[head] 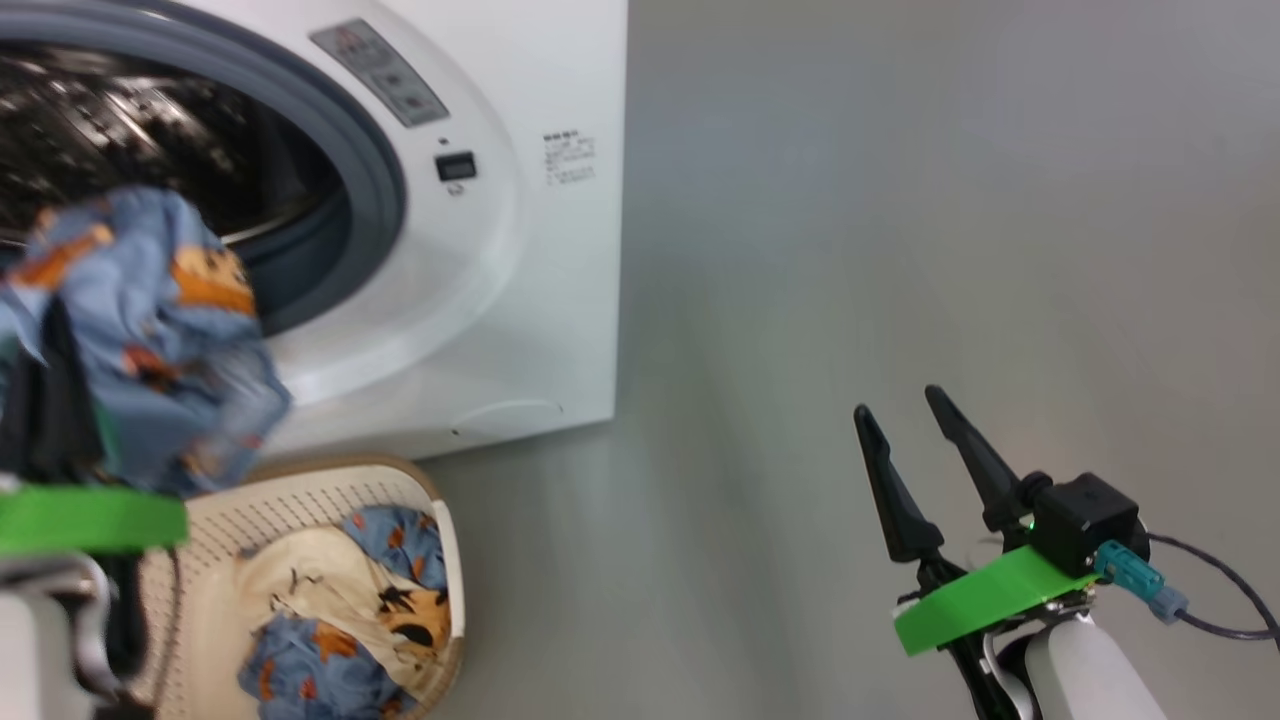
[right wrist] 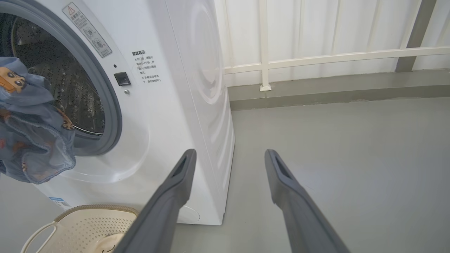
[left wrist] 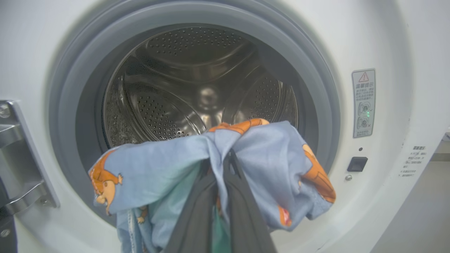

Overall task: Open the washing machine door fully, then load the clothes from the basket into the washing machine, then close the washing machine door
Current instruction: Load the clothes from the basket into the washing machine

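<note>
Head view: looked steeply down on the washing machine [head: 560, 300] front and basket [head: 300, 505].
Left wrist view: faced squarely into the drum [left wrist: 168, 116], close.
Right wrist view: sat rightward, angled at the machine's corner.
Shared: clothes [left wrist: 158, 165] at the drum mouth.

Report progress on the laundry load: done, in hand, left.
Done: the drum of the washing machine stands uncovered. In hand: the left gripper holds a blue printed garment at the opening, not yet inside. Left: more clothes in the basket, then closing the door. The right gripper is open, idle.
</note>
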